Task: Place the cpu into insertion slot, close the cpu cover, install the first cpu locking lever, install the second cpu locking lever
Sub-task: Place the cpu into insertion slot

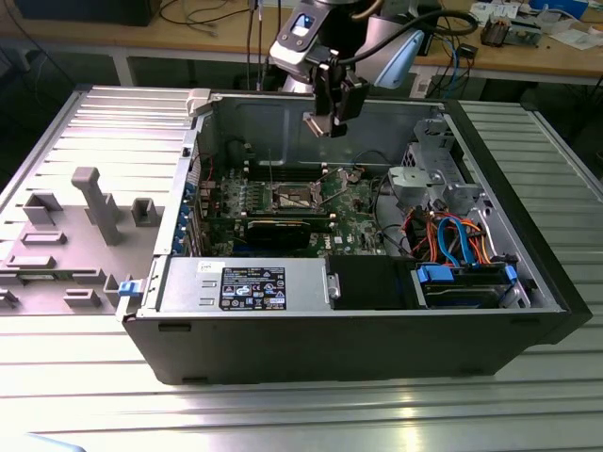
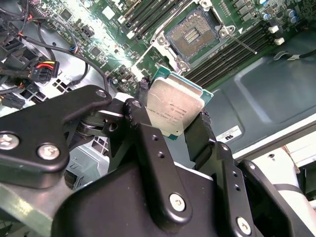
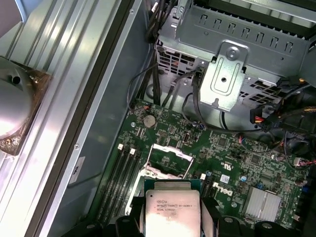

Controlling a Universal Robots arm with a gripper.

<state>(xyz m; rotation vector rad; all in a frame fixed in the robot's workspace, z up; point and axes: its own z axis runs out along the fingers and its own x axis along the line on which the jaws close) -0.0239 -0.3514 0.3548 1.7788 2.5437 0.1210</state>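
My gripper [image 1: 325,122] hangs above the open computer case, shut on the cpu [image 2: 175,106], a flat square chip with a silvery top. Its black fingers [image 2: 143,121] clamp two opposite edges of the chip. In the first wrist view the cpu [image 3: 170,212] sits between the fingers, just short of the insertion slot [image 3: 165,165]. The insertion slot [image 2: 192,34] is a dark square socket with a silver rim on the green motherboard [image 1: 349,202], uncovered. A silver frame, seemingly the cpu cover [image 3: 170,150], stands raised at its far side. A thin locking lever [image 2: 242,44] sticks out beside the socket.
A black card [image 1: 283,231] lies below the socket in the exterior view. A silver drive cage [image 1: 429,179] and coloured cables [image 1: 452,240] fill the exterior view's right. The power supply [image 1: 245,282] spans the front. Grey plastic fixtures [image 1: 94,202] stand outside the case.
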